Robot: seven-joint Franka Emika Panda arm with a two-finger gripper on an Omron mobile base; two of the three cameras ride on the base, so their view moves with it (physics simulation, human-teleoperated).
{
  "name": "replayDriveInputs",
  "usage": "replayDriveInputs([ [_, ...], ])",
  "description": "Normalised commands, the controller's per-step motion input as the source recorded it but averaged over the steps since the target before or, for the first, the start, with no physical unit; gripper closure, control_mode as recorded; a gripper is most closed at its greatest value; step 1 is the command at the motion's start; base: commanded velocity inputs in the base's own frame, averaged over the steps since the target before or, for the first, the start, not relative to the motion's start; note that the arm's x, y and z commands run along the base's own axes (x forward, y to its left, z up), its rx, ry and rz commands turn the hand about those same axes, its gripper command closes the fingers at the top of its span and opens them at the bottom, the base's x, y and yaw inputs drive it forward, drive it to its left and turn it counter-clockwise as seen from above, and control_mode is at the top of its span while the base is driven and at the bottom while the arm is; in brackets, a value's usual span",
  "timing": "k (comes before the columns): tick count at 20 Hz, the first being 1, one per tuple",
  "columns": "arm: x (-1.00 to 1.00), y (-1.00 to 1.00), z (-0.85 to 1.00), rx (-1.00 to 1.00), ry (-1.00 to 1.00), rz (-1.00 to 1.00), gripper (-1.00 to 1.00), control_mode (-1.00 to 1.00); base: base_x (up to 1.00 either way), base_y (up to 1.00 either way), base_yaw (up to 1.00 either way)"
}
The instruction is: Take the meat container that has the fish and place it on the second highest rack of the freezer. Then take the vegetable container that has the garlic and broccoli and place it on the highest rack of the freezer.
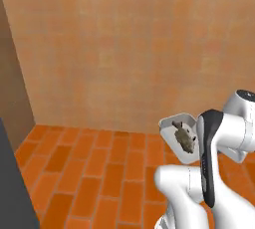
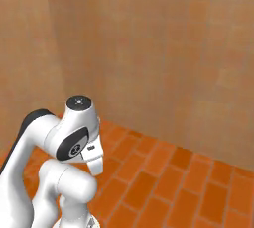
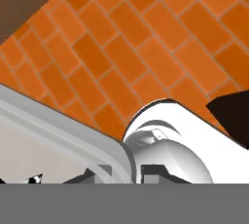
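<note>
Above brick floor (image 1: 99, 173), tool clamped on tilted container (image 1: 169, 126) with fish (image 1: 184, 136).

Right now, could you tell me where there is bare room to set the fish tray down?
The brick floor is bare from the orange wall to the robot's base. Beside the arm it is crowded: the tray with the fish hangs tilted there.

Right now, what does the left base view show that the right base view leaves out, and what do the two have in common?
The left base view has the white meat container held open side up beside the arm, with the dark fish on its bottom, and a dark grey panel at the lower left edge. The right base view has the arm's round joint cap seen from its other side, with no tray in sight. Both share the orange brick floor, the tan wall and the white arm.
</note>
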Motion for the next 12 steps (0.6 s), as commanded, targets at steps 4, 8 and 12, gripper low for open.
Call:
replayDriveInputs([
  [4, 0.00, 0.00, 0.00, 0.00, 0.00, 0.00, 1.00, 1.00, 0.00, 0.06, 0.99],
  [8, 0.00, 0.00, 0.00, 0.00, 0.00, 0.00, 1.00, 1.00, 0.00, 0.04, 1.00],
  [12, 0.00, 0.00, 0.00, 0.00, 0.00, 0.00, 1.00, 1.00, 0.00, 0.01, 1.00],
])
